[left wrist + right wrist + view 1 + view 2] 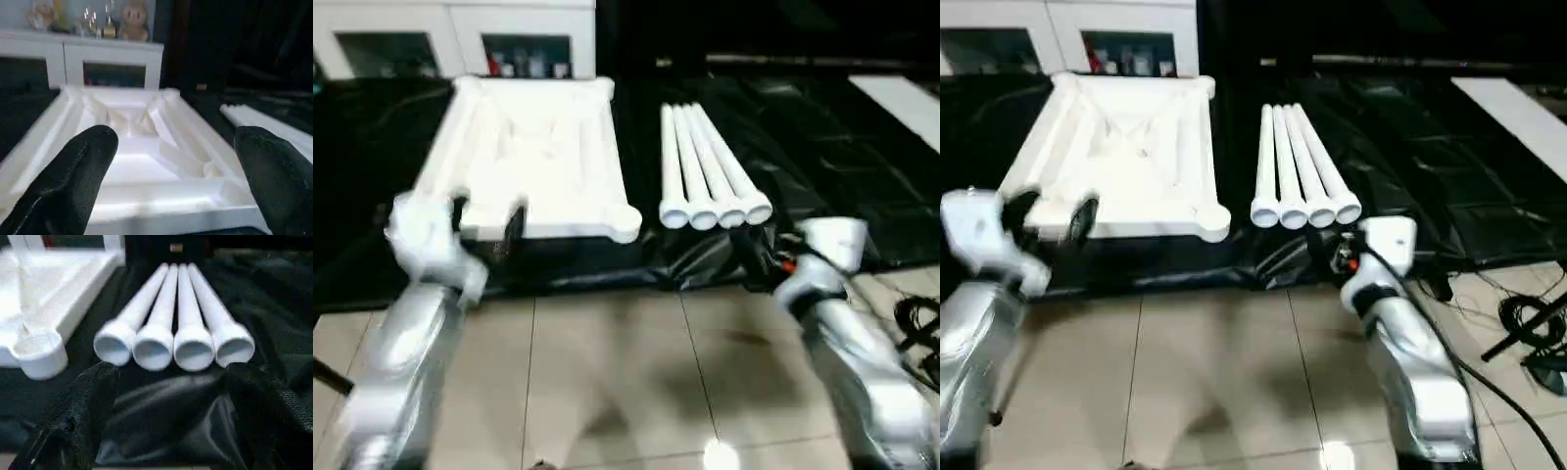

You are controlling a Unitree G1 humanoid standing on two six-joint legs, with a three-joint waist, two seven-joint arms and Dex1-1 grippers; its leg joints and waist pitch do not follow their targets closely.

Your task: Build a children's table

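White square plastic tabletop (533,162) lies upside down on a glossy, wrinkled black sheet (803,147) spread over a raised table. Its underside faces up: raised rim, ribs crossing in the middle, a round socket at each corner, the near right socket (41,352) a short smooth cylinder. Surface matte, moulded.

Just beside it on the robot's right, four long white cylindrical legs (710,166) lie side by side, touching, parallel, on the same sheet. Hollow tubes; their open round ends (173,348) face the robot, walls thin and smooth.

Left gripper (487,220) hovers at the near edge of the tabletop, its two black fingers (73,181) spread wide, nothing between them. Finger pads look coarse, finely grained. Right gripper (171,421) sits low over the creased sheet just short of the leg ends, fingers likewise spread and empty, with the same rough black texture.

Silver forearms (1410,362), smooth and shiny, reach in from the near side. Pale glossy floor tiles (617,382) lie in front of the sheet. White cabinet with glass doors (112,61) stands behind the tabletop.
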